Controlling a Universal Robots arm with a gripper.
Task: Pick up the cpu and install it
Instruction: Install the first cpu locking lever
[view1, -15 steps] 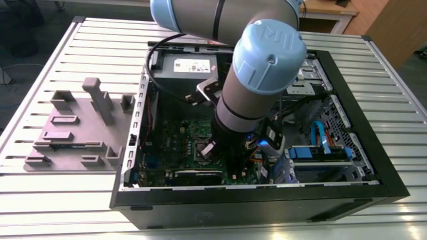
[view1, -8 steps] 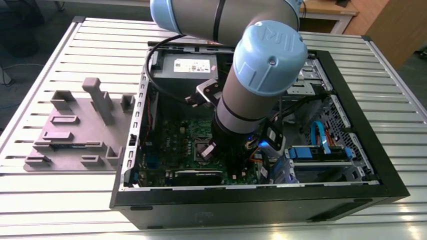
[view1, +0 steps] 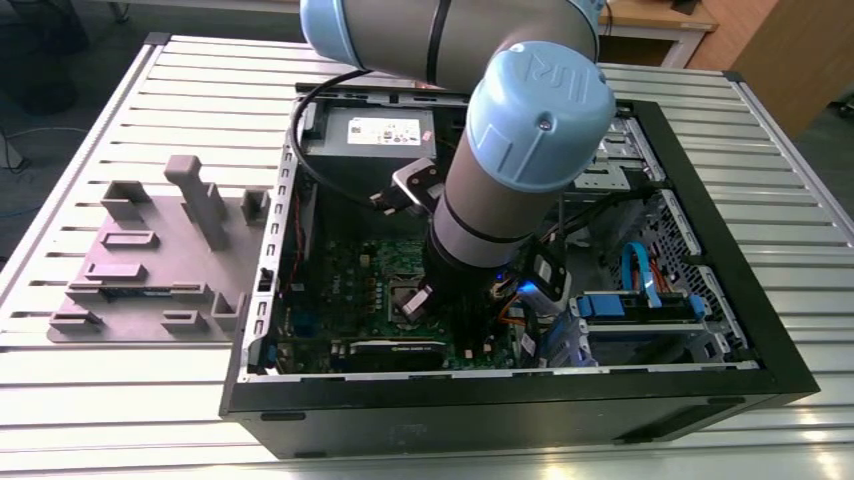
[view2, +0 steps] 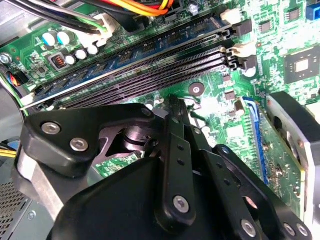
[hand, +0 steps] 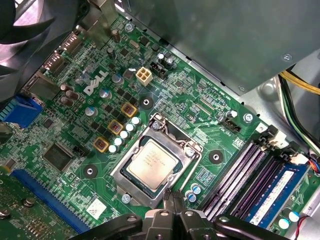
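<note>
While seated in socket | one cpu (hand: 151, 163) | one pincer (hand: 173, 200) beside

White logo lettering stands on the green circuit board (hand: 95, 86) in the first wrist view, near round capacitors. The cpu (hand: 151, 163) carries fine print too small to read. In the exterior view, upper middle, a white label (view1: 380, 128) on the grey box is unreadable, and the arm's blue cap (view1: 547, 75) bears an embossed logo.

Above the cpu (hand: 150, 162) in its socket frame (hand: 156, 165) the way is open. Capacitors (hand: 122, 135) stand just beside one edge, memory slots (hand: 247, 175) near another, and the grey box (hand: 220, 40) overhangs beyond.
</note>
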